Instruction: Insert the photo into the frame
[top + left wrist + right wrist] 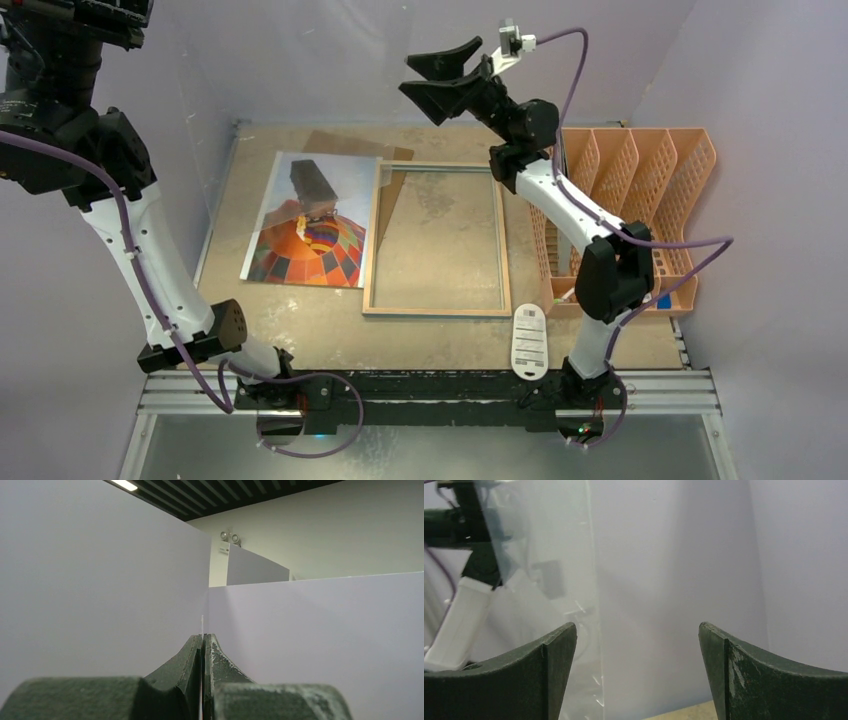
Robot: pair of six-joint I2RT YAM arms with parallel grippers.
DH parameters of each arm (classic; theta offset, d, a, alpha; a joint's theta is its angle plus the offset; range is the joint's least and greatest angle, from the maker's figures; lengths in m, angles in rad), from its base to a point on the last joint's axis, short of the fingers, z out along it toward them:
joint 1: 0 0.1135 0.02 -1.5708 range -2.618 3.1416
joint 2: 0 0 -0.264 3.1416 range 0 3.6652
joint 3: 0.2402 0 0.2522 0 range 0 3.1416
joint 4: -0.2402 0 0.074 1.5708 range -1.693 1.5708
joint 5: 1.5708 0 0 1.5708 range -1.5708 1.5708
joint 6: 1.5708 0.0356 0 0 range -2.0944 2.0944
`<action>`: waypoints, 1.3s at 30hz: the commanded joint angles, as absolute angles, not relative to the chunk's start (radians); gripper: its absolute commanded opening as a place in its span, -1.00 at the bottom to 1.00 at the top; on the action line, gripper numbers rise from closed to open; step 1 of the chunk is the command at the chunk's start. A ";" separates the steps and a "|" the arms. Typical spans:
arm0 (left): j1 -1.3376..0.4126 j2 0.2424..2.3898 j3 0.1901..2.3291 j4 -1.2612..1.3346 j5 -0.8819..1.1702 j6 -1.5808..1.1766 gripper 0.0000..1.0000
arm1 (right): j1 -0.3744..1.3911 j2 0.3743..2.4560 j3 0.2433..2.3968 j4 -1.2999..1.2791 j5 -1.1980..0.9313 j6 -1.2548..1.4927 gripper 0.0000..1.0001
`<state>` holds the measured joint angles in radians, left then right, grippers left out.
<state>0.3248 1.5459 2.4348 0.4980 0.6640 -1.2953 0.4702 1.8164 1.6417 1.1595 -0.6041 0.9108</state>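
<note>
The photo [310, 220] lies face up on the far left part of the tabletop [330, 330]. The frame [437, 308] lies just beside it, at its right. The right gripper [636, 630] hangs wide open and empty above the far edge, well apart from both. The left gripper [202, 640] is closed on a thin clear sheet [549, 555].

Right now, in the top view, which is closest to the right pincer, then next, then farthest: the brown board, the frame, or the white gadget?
From the right pincer:
1. brown board, at the far edge.
2. frame, lying flat in the middle.
3. white gadget, at the near edge, on the right.
</note>
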 commanded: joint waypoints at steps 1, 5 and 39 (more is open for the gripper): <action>0.323 1.531 2.408 0.497 0.612 -1.330 -1.00 | 0.473 1.818 1.699 1.404 -0.754 1.043 0.84; 0.322 1.522 2.368 0.484 0.591 -1.330 -1.00 | 0.474 1.825 1.694 1.533 -0.817 1.129 0.68; 0.324 1.425 2.058 0.330 0.547 -1.181 0.16 | 0.505 1.681 1.614 1.050 -0.795 1.082 -1.00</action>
